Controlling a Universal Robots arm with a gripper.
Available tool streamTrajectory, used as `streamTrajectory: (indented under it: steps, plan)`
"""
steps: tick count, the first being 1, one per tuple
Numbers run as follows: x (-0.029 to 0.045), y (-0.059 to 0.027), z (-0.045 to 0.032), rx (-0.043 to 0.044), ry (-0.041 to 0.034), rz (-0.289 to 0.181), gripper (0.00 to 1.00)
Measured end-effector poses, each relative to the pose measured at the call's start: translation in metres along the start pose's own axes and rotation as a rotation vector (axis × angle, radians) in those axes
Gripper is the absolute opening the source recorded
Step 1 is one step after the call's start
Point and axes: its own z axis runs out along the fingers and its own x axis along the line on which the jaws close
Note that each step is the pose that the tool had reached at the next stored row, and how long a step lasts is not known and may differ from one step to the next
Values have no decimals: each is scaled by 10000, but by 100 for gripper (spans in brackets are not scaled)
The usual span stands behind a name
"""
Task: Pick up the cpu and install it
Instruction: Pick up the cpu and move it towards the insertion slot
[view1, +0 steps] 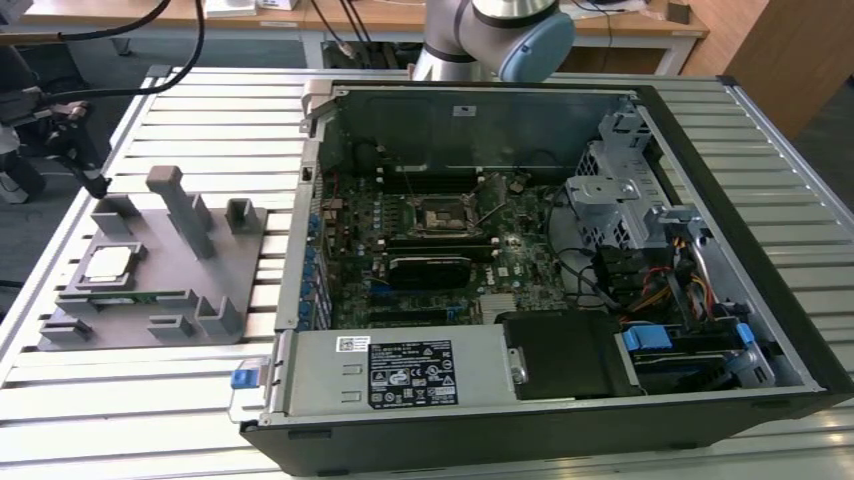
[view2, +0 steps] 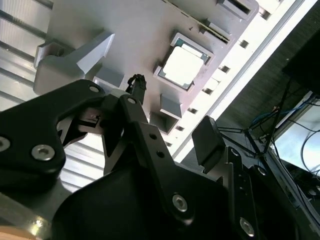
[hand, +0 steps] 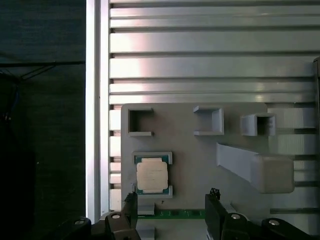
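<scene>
The cpu (view1: 110, 262), a small square chip with a pale metal top, lies flat in its pocket on the grey plastic fixture (view1: 174, 290) at the exterior view's left. Both wrist views look down on the cpu (hand: 151, 175) (view2: 183, 66) in its pocket on the fixture (hand: 190, 150). My gripper (hand: 172, 202) (view2: 172, 112) hangs above the fixture, open, with nothing between its black fingers (hand: 131, 206). It is roughly above the cpu, and does not touch it. The black-and-metal socket frame (view1: 437, 215) sits on the motherboard inside the case.
The open computer case (view1: 747, 300) fills the middle of the slatted metal table (view1: 200, 110), with drive cages and cables at the exterior view's right. The fixture carries a tall post (view1: 171, 195) and several small blocks. The table edge (hand: 95, 100) runs close beside the fixture.
</scene>
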Motion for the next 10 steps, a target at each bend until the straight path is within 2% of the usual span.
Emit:
streamTrajectory:
  steps: [3,10]
  plan:
    - [1,-5,37,3,83,-49,64]
    - [2,-18,70,10,107,-221,64]
